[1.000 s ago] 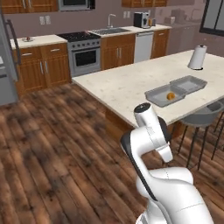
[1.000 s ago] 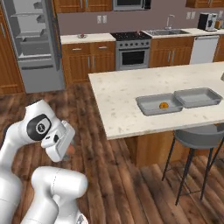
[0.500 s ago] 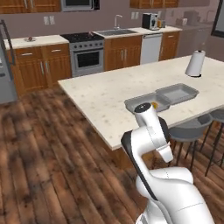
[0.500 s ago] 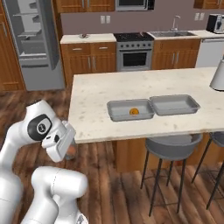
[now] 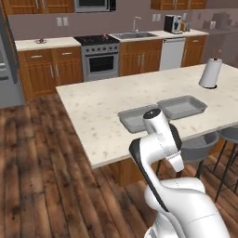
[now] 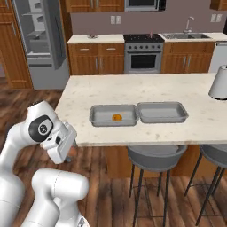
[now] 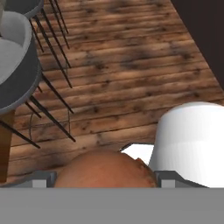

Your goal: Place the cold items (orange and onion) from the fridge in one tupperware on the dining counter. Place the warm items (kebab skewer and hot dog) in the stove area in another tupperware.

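Onion (image 7: 103, 168), brown and rounded, sits between the finger tips of the gripper (image 7: 103, 180), whose jaws stand wide around it; it appears held, with the arm folded low beside the base. The orange (image 6: 116, 117) lies in the left tupperware (image 6: 98, 119) on the dining counter (image 6: 146, 91); the right tupperware (image 6: 175, 116) touches it and holds nothing. Over the last second the base has driven sideways along the counter, so both trays have moved from the right of each base view toward the centre; the trays themselves have not shifted. Judged from this, the carry is nearly over, and the onion should next go in beside the orange.
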